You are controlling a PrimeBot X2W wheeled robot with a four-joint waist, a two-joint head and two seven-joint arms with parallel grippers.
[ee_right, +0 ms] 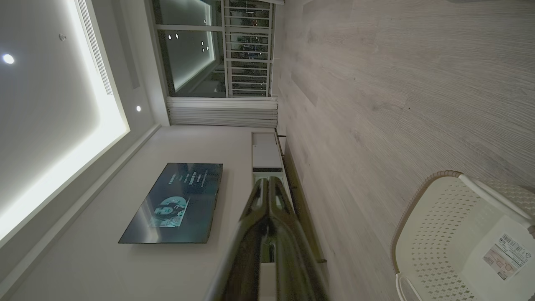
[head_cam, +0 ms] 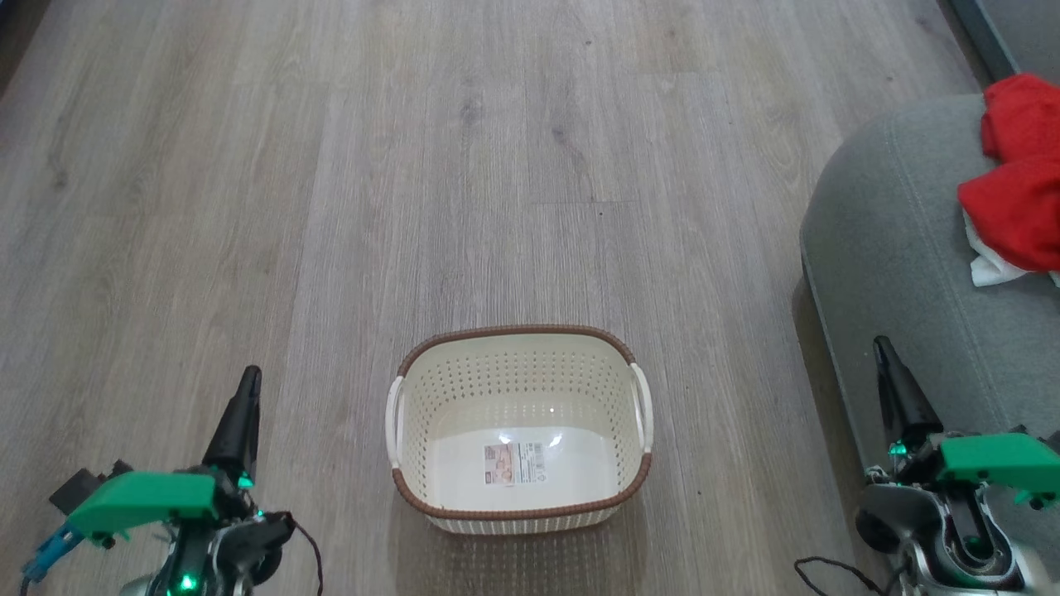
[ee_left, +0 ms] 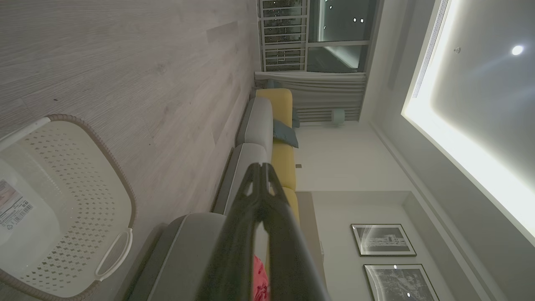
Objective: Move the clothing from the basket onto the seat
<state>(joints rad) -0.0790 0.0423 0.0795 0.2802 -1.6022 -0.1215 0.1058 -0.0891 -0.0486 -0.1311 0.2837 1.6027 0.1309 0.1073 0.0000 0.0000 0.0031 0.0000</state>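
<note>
The cream basket (head_cam: 519, 497) with a brown rim stands on the wood floor at lower centre; only a paper label shows on its bottom. Red clothing (head_cam: 1019, 178) with a white cloth part lies on the grey seat (head_cam: 894, 248) at the right edge. My left gripper (head_cam: 248, 379) is shut at the lower left, well left of the basket, holding nothing. My right gripper (head_cam: 880, 346) is shut at the lower right, over the seat's near edge. The left wrist view shows the left gripper (ee_left: 261, 168) shut, the basket (ee_left: 83, 184), the seat (ee_left: 188, 251) and a bit of the clothing (ee_left: 260, 280). The right wrist view shows the right gripper (ee_right: 267, 180) shut and the basket (ee_right: 439, 234).
Wood floor (head_cam: 497, 165) stretches ahead of the basket. A yellow and grey sofa (ee_left: 276, 125) runs beyond the seat toward a curtained window. A wall television (ee_right: 175, 202) and a low cabinet (ee_right: 265, 154) stand on the opposite side.
</note>
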